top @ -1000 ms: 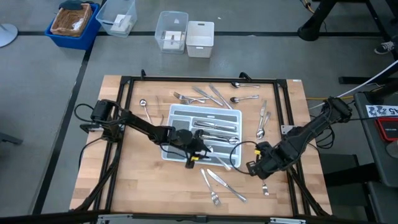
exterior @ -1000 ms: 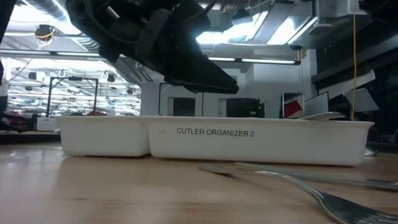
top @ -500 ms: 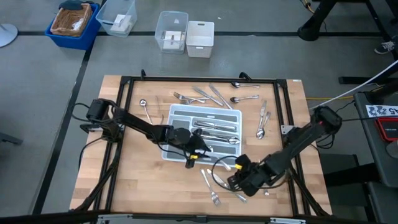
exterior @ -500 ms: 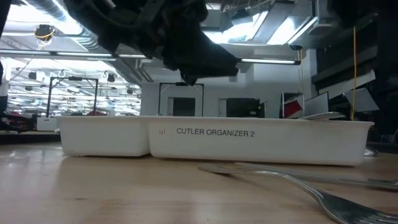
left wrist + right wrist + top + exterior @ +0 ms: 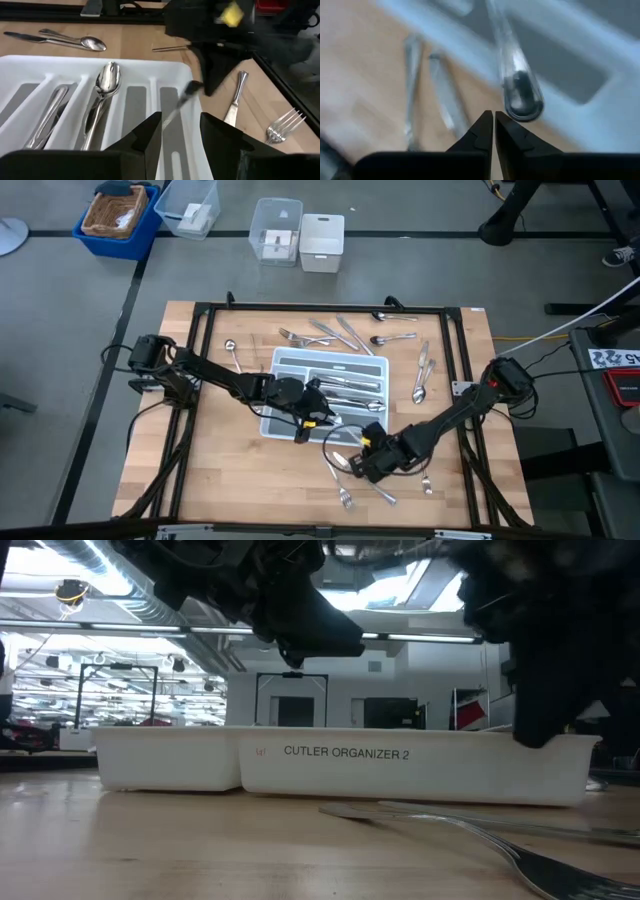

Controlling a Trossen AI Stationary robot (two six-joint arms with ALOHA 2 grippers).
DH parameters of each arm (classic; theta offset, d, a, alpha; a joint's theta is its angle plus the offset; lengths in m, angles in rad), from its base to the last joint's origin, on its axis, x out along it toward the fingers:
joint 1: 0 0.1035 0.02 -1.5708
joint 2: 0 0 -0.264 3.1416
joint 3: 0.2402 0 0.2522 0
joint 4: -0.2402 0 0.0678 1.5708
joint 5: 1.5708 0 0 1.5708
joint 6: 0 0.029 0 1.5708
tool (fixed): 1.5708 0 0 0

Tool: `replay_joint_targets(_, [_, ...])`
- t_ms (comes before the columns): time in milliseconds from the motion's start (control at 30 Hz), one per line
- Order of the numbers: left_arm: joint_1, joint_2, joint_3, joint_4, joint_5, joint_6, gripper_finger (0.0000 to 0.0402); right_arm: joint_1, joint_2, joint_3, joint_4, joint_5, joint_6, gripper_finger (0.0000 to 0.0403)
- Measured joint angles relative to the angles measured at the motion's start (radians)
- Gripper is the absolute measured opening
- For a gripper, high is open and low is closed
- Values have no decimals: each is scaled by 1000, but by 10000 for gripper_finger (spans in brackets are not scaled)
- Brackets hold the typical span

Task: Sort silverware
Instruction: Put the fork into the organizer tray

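White tray (image 5: 30, 67) with cutlery, seen past the left gripper (image 5: 181, 131)
The fingers stand apart at lower centre; a spoon (image 5: 106, 84) lies in a middle slot, a fork (image 5: 286, 125) on wood at right

Table (image 5: 230, 470): light wood, plank-grained, framed by black rails.
Tray (image 5: 283, 361): white walls, grey compartment floors; dark lettering on its side in the low view, with a small red mark beside it.
Silverware (image 5: 345, 334): shiny silver throughout.
Arms: black, the left gripper (image 5: 318, 418) carrying a yellow tag.
Bin (image 5: 118, 220): blue, with tan contents.
Tub (image 5: 277, 230): clear plastic.
Box (image 5: 322, 242): white.
Floor (image 5: 60, 330): grey.
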Motion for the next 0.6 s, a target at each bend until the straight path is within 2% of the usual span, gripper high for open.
replay_joint_targets(167, [-1, 0, 0, -11, 0, -2, 125, -43, -40, 0, -52, 3, -4, 24])
replay_joint_targets(333, [-1, 0, 0, -29, 0, -4, 125, -55, -95, 0, -146, 104, 1, 24])
replay_joint_targets(400, [-1, 0, 0, -31, 0, -4, 125, -53, -112, 0, -197, 109, 25, 24])
replay_joint_targets(500, [-1, 0, 0, -35, 0, -4, 125, -52, -125, 0, -244, 81, 48, 24])
replay_joint_targets(600, [-2, 0, 0, -67, 2, -13, 125, -53, -141, 3, -241, -25, 53, 24])
